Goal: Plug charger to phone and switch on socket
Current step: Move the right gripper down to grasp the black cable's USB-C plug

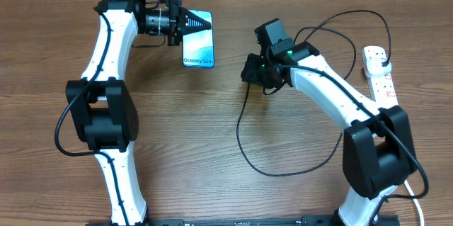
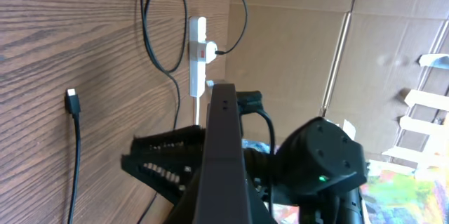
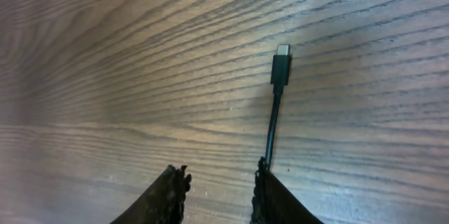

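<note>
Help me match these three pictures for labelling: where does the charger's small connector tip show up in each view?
Overhead: the connector tip is right of centre, barely visible at the lower edge of the right gripper.
Left wrist: at the left, lying on the table.
Right wrist: upper right of centre, ahead of the gripper.
Shared landmark: the thin black cable trailing from the tip, in all three.

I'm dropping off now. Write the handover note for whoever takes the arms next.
Left gripper: shut on the phone, screen lit.
Right gripper: open just above the table, charger cable beside one finger; its connector tip lies free.
Socket: on the right; the plug looks seated, switch state unreadable.
Done: phone held. Left: grasp connector tip, mate with phone, switch on.
</note>
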### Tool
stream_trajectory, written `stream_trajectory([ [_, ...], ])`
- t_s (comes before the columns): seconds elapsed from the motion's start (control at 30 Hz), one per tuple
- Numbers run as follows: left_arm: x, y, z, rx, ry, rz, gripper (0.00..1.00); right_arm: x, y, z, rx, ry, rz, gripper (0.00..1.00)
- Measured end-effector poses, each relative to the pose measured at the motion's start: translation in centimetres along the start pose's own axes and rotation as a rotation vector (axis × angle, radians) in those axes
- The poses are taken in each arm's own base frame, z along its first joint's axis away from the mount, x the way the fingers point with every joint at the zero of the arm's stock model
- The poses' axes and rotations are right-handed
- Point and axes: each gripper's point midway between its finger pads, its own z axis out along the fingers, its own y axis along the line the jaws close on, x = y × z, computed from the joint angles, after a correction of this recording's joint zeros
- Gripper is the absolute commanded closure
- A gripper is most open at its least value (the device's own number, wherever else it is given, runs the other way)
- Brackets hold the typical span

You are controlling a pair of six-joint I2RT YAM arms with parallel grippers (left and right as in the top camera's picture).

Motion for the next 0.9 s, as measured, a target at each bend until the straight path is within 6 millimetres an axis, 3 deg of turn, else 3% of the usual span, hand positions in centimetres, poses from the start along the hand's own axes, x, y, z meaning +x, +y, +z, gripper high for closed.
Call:
stream_trajectory([
  [0.13,-0.1,0.1,0.0,-0.007,-0.003,-0.003,0.96,0.0,-0.7,1.6,0.025,0.009,0.022,0.76],
  [0.37,-0.1,0.2,0.0,-0.011,-0.004,-0.004,0.96,-0.1,-2.3,3.4,0.088,0.005,0.068,0.77],
  [0.9,-0.3,0.7,0.0,-0.039,-0.015,-0.005,0.96,-0.3,-3.6,6.5,0.107,0.020,0.117,0.78],
])
